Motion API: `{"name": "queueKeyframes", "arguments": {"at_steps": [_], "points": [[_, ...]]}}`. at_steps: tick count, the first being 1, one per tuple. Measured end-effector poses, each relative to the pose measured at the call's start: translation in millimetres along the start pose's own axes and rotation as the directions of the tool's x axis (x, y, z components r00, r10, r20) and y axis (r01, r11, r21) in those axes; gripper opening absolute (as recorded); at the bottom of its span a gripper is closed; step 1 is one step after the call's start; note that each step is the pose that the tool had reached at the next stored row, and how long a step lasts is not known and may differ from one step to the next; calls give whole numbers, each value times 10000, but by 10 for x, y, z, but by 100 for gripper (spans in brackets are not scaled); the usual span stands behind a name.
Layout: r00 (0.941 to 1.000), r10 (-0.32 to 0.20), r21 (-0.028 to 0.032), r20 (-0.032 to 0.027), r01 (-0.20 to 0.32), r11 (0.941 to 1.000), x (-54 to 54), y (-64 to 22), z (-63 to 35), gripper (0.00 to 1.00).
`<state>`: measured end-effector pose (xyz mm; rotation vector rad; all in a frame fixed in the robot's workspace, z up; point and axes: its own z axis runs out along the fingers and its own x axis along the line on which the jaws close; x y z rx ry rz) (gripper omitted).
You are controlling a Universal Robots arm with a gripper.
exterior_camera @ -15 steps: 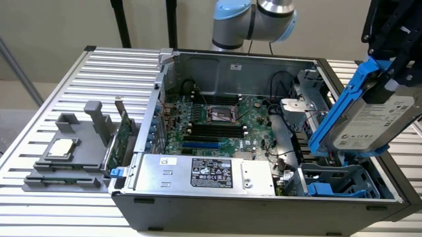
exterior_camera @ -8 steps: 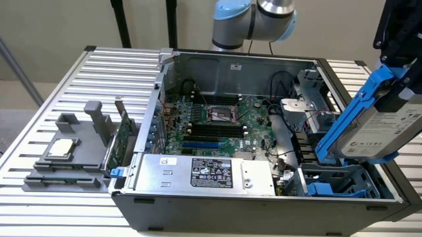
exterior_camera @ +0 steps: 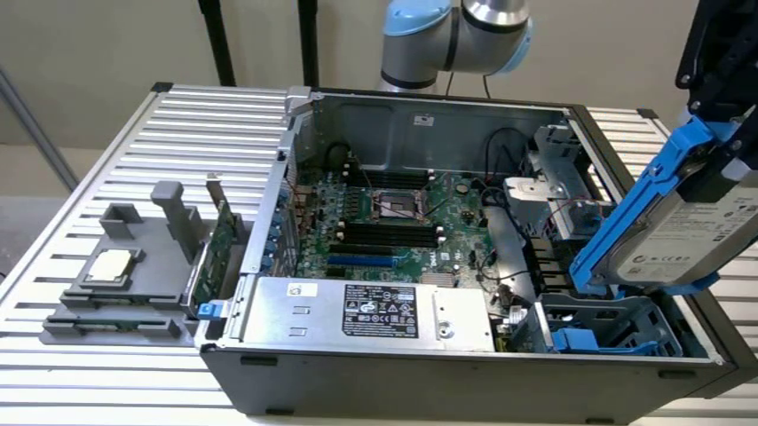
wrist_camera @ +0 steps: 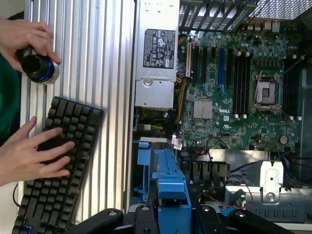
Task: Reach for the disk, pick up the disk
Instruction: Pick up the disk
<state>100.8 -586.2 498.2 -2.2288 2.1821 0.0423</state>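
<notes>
The disk (exterior_camera: 697,232), a silver-grey hard drive with a white label in a bright blue bracket, hangs tilted above the blue drive bay (exterior_camera: 606,330) at the exterior view's right. My gripper (exterior_camera: 725,164) comes down from the top right corner and is shut on the disk's upper end. In the wrist view the blue bracket (wrist_camera: 170,192) sits between my black fingers (wrist_camera: 142,218), with my gripper (wrist_camera: 173,220) closed around it. The disk is clear of the bay, and only its lower edge is close to the case (exterior_camera: 474,377).
The open case holds the motherboard (exterior_camera: 391,222) and the silver power-supply box (exterior_camera: 367,311). A grey fixture with a processor chip (exterior_camera: 109,266) lies on the slatted table (exterior_camera: 83,177). A person's hands rest on a black keyboard (wrist_camera: 58,161) and a round knob (wrist_camera: 36,67).
</notes>
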Motion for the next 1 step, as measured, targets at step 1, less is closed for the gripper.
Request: {"name": "queueKeyframes", "arguments": {"at_steps": [1], "points": [[10000,0,-2,-1,0,10000,0,0,0,33]]}}
